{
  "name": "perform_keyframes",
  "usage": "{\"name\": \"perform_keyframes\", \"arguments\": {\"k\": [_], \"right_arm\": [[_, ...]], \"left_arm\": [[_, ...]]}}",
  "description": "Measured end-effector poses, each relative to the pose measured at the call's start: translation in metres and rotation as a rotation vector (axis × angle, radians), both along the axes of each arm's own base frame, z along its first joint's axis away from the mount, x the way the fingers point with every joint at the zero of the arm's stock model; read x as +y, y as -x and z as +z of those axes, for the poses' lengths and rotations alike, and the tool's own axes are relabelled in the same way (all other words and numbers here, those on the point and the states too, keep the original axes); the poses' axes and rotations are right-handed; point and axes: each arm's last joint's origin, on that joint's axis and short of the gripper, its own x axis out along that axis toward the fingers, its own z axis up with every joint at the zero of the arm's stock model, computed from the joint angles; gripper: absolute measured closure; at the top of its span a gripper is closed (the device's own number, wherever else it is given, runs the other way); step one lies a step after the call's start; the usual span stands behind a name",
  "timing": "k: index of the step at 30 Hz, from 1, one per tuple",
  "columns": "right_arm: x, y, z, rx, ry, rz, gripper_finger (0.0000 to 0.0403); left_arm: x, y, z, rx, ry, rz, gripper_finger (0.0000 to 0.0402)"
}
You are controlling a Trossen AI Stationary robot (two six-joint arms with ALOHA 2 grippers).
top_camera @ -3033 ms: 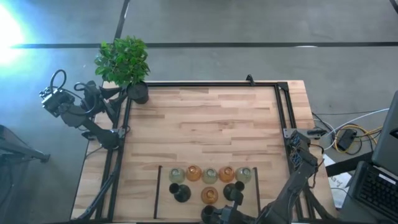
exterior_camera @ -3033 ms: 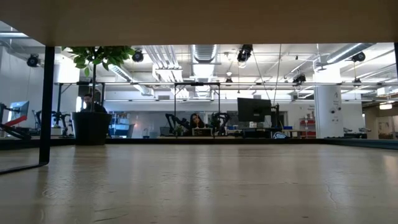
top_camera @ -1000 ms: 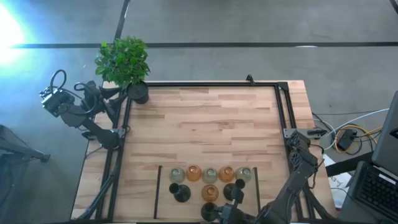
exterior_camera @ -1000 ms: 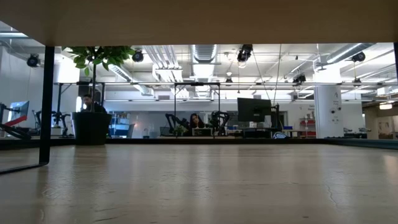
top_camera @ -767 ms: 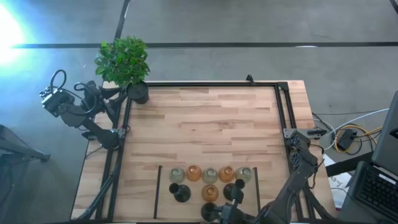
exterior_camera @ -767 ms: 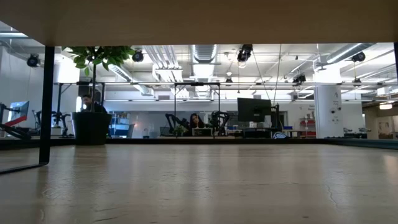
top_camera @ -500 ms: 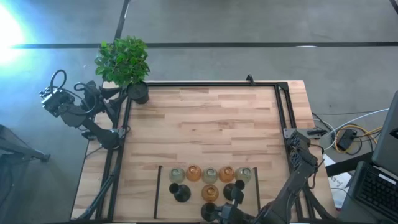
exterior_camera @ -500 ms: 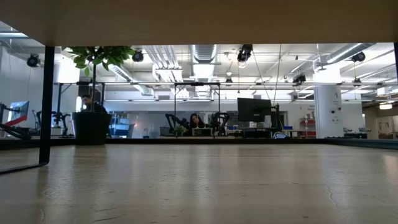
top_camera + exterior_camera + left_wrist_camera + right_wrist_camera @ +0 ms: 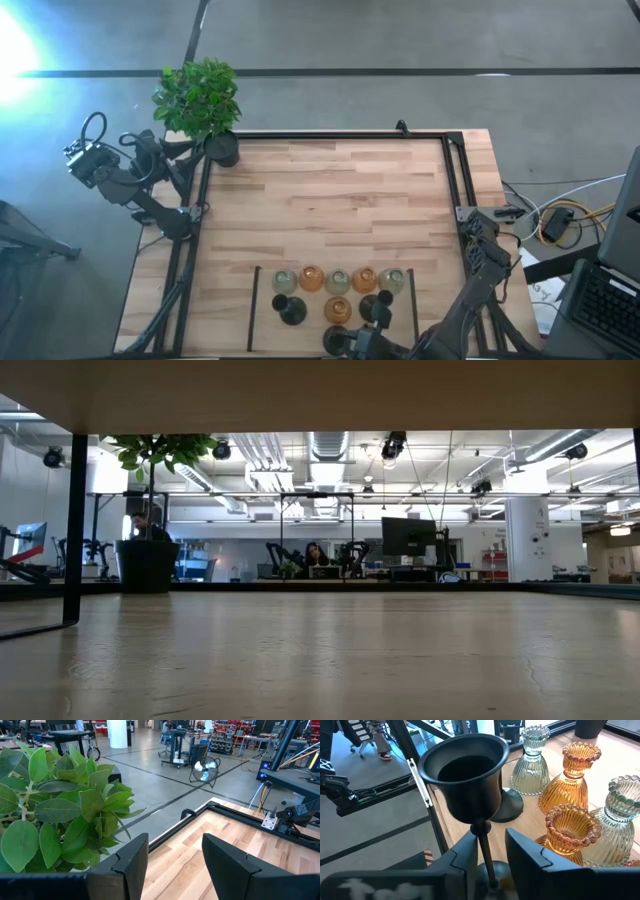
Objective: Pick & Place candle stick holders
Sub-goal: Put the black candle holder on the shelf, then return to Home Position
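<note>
Holders grouped at the bottom centre of the high view, on the wooden worktop (image 9: 340, 200), between two thin dark bars.

Back row of five, left to right: greenish glass holder (image 9: 285, 281), amber glass holder (image 9: 311, 279), second greenish holder (image 9: 337, 281), second amber holder (image 9: 363, 279), third greenish holder (image 9: 391, 280).

Front row, nearer the bottom edge: black stemmed holder (image 9: 290, 310) at the left, third amber holder (image 9: 337, 312) in the middle, second black stemmed holder (image 9: 378, 303) at the right.

Right tool (image 9: 375, 322) at the bottom edge of the high view, just below that second black stemmed holder. In the right wrist view, right tool (image 9: 490, 857) low in the frame, fingers (image 9: 462, 857) parted on either side of the thin stem. Gap showing between stem and one finger, so not clamped. Black cup upright at centre frame, with ribbed amber and greenish glass at the right of the frame.

Left tool (image 9: 170, 150) at the upper left of the high view, off the worktop's corner, beside the leafy plant (image 9: 200, 95) in its black pot (image 9: 222, 150). In the left wrist view, left tool (image 9: 175, 852) with fingers about half open, bare worktop between them, leaves at the left of the frame.
</note>
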Motion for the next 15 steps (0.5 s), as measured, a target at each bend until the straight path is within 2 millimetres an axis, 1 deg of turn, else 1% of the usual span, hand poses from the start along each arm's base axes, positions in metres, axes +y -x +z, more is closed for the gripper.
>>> {"name": "perform_keyframes", "arguments": {"k": [7,15], "right_arm": [[0.0008,0.0005,-0.0001,0.009,-0.008,0.011,0.0277],[0.0046,0.0047,-0.0003,0.017,-0.004,0.030,0.0254]], "left_arm": [[0.0000,0.0000,0.0000,0.000,0.000,0.000,0.0211],[0.0000,0.0000,0.0000,0.000,0.000,0.000,0.0211]]}}
